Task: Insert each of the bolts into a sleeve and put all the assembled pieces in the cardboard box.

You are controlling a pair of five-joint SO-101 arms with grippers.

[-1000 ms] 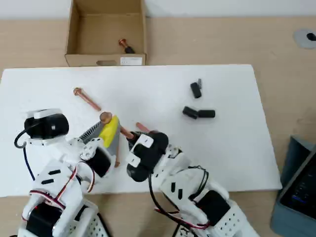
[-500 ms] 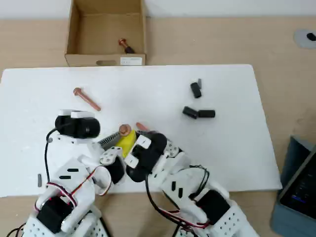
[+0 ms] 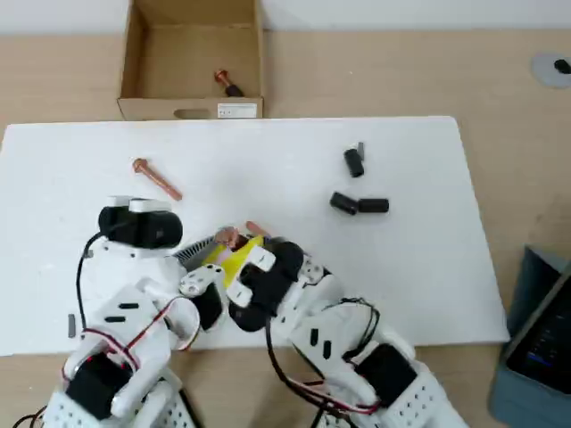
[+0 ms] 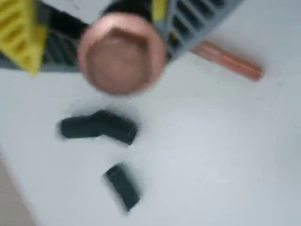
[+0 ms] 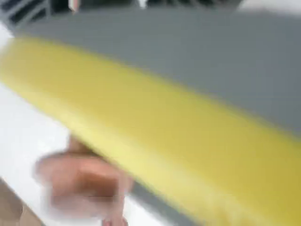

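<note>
The fingers (image 4: 21,35) of the left gripper (image 3: 224,242) are open around a copper bolt (image 4: 120,59) over the white sheet (image 3: 419,285) on the counter (image 3: 375,71), three black sleeves (image 3: 343,203) are lying well apart from it, and one assembled piece (image 3: 225,82) is resting in the cardboard box (image 3: 134,53).

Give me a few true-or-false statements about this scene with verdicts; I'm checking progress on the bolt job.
1. The cardboard box holds one assembled piece. True.
2. Three black sleeves lie loose on the white mat. True.
3. No gripper holds anything. False: the right gripper is shut on a black sleeve.
4. Every bolt is already in the box. False: a loose bolt lies on the mat.
</note>
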